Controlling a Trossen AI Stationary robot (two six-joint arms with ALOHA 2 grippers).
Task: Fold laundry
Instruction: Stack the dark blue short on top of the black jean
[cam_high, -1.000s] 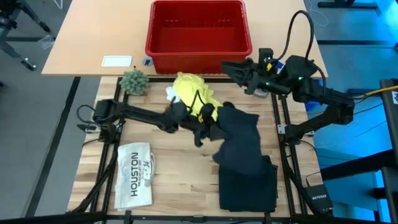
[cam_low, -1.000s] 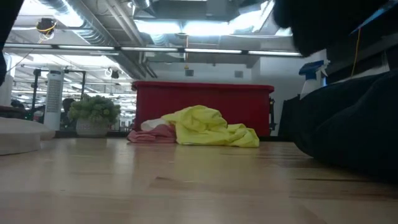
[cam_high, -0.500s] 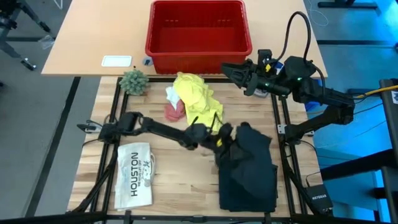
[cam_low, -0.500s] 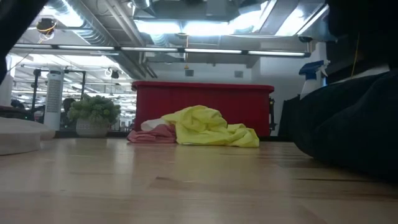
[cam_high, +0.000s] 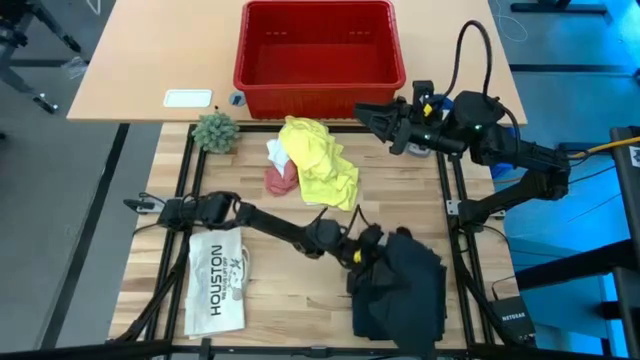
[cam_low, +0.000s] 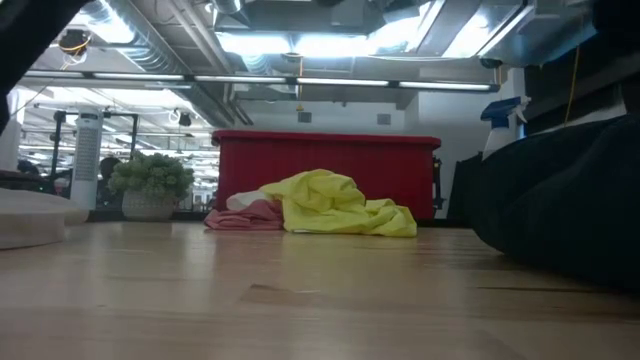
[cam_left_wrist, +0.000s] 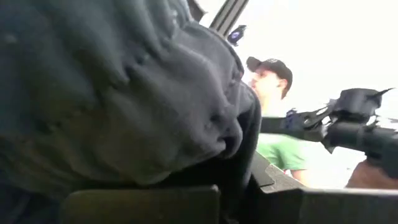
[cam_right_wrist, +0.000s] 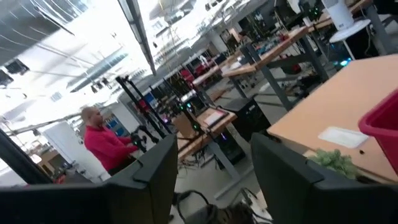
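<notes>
The black trousers (cam_high: 400, 290) lie bunched at the table's near right and fill the right of the low view (cam_low: 560, 210). My left gripper (cam_high: 366, 246) is shut on their far left part. In its wrist view the dark cloth (cam_left_wrist: 124, 93) bulges over the gripper (cam_left_wrist: 235, 198). The yellow T-shirt (cam_high: 318, 160), the pink cloth (cam_high: 279, 181) and the white cloth (cam_high: 275, 152) lie in a heap at the far middle. My right gripper (cam_high: 366, 112) hangs open, raised over the far right, with nothing in it (cam_right_wrist: 211, 171). My left gripper has a bunch of the trousers' cloth at their far left edge (cam_high: 380, 250) between its shut fingers. It comes at the cloth from the table's left, slanting upward. The gathered cloth (cam_left_wrist: 205, 130) humps up over the fingers. The rest of the trousers lies on the table.
A red basket (cam_high: 318, 45) stands at the far edge, with a small potted plant (cam_high: 215, 130) to its left. A flat white item printed "HOUSTON" (cam_high: 215, 280) lies at the near left. Bare wood shows in the near middle. People show in the room beyond.
My left gripper has moved toward the table's near right and down, staying shut on the trousers. It has drawn their far end toward the near edge. That part now lies folded over the near part, which has stayed put, so the trousers are shorter and more bunched.
</notes>
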